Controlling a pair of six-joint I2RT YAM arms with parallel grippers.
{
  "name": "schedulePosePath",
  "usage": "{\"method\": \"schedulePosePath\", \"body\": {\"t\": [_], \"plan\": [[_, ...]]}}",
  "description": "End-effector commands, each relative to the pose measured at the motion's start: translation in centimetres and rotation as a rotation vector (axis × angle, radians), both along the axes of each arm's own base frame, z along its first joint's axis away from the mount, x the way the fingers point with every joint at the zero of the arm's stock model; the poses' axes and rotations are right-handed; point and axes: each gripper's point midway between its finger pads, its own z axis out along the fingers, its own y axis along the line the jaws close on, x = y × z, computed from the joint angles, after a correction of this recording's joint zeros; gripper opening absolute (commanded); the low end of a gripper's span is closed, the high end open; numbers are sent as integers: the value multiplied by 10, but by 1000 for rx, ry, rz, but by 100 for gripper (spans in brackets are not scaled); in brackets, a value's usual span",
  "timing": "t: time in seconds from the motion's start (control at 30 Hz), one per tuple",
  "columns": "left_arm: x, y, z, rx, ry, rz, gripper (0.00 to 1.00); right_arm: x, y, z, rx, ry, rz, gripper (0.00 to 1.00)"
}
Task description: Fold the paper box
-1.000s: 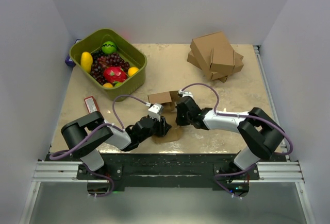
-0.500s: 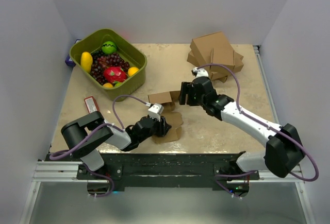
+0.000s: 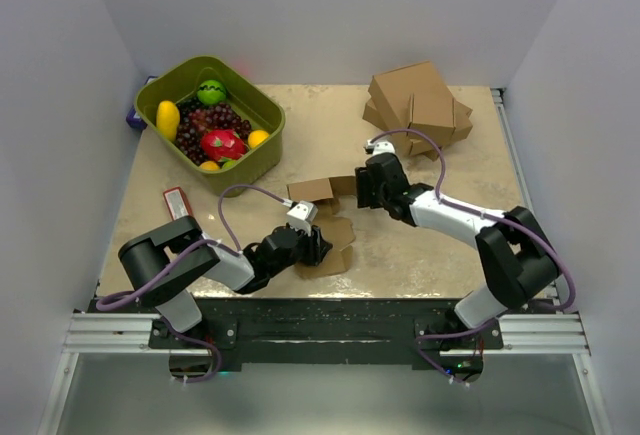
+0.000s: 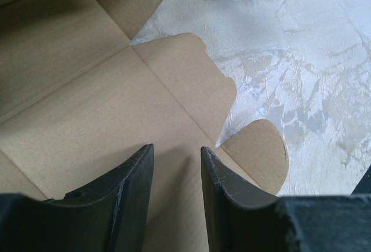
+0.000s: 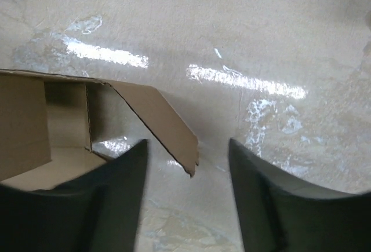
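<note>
From where I stand the pale worktop [image 3: 430, 260] carries a green tub [image 3: 258, 155] at 10 o'clock and a heap of brown cartons [image 3: 415, 100] at 2 o'clock, both well apart from the work. The two arms meet over the near middle, about 6 o'clock from the worktop's centre. There the paper box [image 3: 312, 191] lies half made: a wall section [image 5: 23, 124] stands up on its far side, and a creased panel [image 4: 116, 124] with a rounded tab [image 4: 258, 148] lies flat on its near side. The left arm [image 3: 215, 260] has not shifted in the last second. The left jaws stand partly apart with nothing between them, tips down over the flat panel, though I cannot tell whether they press on it. The change is on the right. A second ago the right arm [image 3: 450, 217] was tucked in with its jaws closed at the box's 3 o'clock end. It has let go, swung out toward 1 o'clock and come back, and the right jaws now stand wide, straddling the corner of a loose flap [image 5: 156, 119] without touching it. I take that as a regrasp: the wall stands on its own, but that flap is unfolded, so much folding remains.
</note>
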Motion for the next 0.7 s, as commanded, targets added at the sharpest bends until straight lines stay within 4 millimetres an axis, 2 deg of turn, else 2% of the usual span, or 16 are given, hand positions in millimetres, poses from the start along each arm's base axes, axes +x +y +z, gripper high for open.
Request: {"method": "schedulePosePath", "body": {"t": [0.0,0.07,0.27,0.43,0.6,0.67], "plan": [[-26,28,-52,175,141,-14,43,24,14,15,25,-112,53,39],[-25,27,-52,177,141,-13,43,23,18,11,31,-94,74,23],[-25,27,-58,199,161,-7,43,9,23,21,54,-59,128,6],[-24,25,-59,206,166,-9,42,-10,32,21,88,33,170,3],[-22,23,-61,214,167,-17,42,-29,48,26,83,71,217,1],[-22,21,-61,214,167,-20,42,-31,53,31,82,68,219,1]]}}
